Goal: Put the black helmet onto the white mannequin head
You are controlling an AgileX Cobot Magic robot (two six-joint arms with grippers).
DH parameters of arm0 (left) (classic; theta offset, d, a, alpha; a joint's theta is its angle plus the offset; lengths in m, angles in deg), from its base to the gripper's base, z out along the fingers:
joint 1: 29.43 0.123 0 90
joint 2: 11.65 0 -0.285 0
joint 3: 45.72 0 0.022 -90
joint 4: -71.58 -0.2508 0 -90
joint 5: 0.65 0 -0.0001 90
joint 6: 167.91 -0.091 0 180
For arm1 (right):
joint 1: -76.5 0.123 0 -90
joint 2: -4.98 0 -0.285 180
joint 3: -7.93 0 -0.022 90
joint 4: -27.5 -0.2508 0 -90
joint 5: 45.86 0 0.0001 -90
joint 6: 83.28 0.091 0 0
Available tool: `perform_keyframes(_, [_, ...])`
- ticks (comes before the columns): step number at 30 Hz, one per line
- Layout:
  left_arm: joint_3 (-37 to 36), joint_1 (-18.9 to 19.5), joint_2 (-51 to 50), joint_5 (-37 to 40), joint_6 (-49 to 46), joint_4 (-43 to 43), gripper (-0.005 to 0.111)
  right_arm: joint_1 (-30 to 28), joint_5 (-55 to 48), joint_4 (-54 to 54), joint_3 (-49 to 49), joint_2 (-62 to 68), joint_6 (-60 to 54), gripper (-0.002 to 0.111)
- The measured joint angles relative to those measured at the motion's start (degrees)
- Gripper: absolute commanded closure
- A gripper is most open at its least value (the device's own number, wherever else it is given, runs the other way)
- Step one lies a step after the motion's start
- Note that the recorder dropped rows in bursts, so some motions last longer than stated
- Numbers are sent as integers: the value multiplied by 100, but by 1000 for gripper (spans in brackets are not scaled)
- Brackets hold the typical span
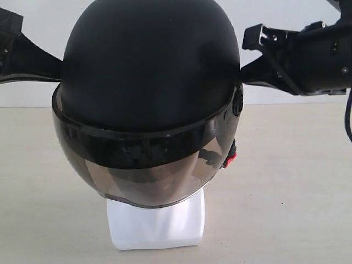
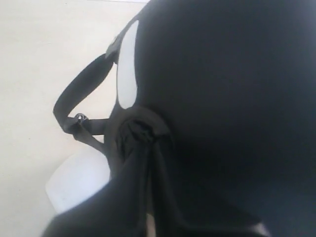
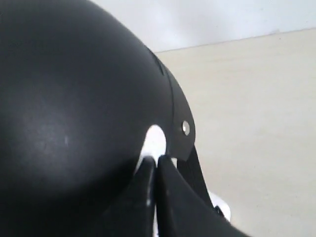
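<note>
black fingers of the left gripper (image 2: 145, 143) pinch shut on the side rim of the black helmet (image 1: 148, 66), which sits over the white mannequin head (image 1: 157, 226), only its base showing beneath the tinted visor (image 1: 143, 170); the right gripper (image 3: 155, 168) rests closed against the opposite side.

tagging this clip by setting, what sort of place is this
Probably a robot lab bench, not a home: a beige tabletop against a plain white wall, holding a glossy white mannequin head under a matte black helmet, flanked by black robot arms.
</note>
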Motion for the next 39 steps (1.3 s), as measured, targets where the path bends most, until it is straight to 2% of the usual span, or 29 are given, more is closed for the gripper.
perform_keyframes(9, [-11,-92,428,274,225,-56,102,-14,32,-139,606,359,-58,108])
perform_keyframes(19, [-11,-141,613,488,407,-30,102,-18,-190,-174,660,420,-72,108])
perform_keyframes(39, [9,-187,349,-12,521,-308,102,-81,-698,-60,660,128,278,108])
